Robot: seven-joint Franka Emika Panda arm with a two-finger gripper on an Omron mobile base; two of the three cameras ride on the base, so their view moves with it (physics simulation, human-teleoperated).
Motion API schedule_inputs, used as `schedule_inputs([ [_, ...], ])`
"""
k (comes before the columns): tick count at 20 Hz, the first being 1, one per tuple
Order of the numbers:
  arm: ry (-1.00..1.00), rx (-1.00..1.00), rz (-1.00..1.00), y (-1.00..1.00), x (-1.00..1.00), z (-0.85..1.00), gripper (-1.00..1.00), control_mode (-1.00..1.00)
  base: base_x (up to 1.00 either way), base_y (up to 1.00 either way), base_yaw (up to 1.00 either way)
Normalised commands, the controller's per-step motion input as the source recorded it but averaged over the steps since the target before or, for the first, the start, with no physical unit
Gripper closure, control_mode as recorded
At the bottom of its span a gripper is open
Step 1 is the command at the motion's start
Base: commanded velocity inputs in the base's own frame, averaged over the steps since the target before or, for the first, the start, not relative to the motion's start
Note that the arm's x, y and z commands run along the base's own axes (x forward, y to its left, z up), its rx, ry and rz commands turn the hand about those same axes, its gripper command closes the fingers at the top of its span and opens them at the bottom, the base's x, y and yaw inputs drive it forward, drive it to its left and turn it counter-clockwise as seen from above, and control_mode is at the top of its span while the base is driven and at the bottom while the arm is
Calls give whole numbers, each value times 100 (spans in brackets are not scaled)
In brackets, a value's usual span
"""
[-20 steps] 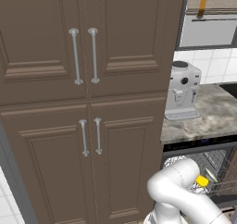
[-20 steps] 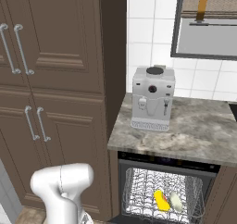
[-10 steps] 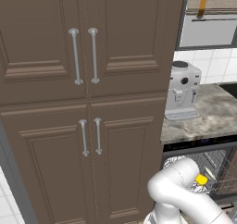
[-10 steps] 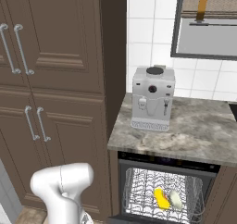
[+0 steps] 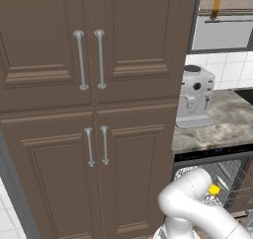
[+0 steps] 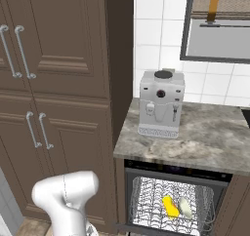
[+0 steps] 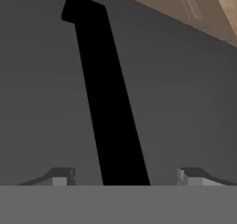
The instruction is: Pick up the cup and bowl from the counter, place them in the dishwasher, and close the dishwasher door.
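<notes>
The yellow cup (image 6: 170,206) lies in the silver wire rack of the open dishwasher (image 6: 174,170), with the pale bowl (image 6: 185,207) right beside it. From the left base view the cup (image 5: 214,189) peeks out past my arm. The stone counter (image 6: 205,142) runs above the dishwasher. In the hand view my gripper (image 7: 124,177) is open, its tips spread wide, close against the flat dark dishwasher door (image 7: 185,102). A black bar handle (image 7: 106,102) on the door runs up between the tips without touching either.
A silver-grey coffee machine (image 6: 161,103) stands on the counter by the wall. Tall brown cabinets with silver bar handles (image 5: 89,60) fill the left. My white arm (image 5: 197,203) bends low in front of the dishwasher.
</notes>
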Motion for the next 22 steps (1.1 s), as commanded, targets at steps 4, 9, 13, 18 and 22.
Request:
schedule_inputs([
  [4, -24, -1, 0, -4, 72, -41, -100, -100, 0, 0, 0],
  [9, -24, -4, 0, -4, 76, -41, -100, -100, 0, 0, 0],
  [13, -24, -7, 0, -4, 78, -41, -100, -100, 0, 0, 0],
  [18, -24, -8, 0, -4, 78, -43, -100, -100, 0, 0, 0],
  [22, -25, -10, 0, -3, 76, -46, -100, -100, 0, 0, 0],
])
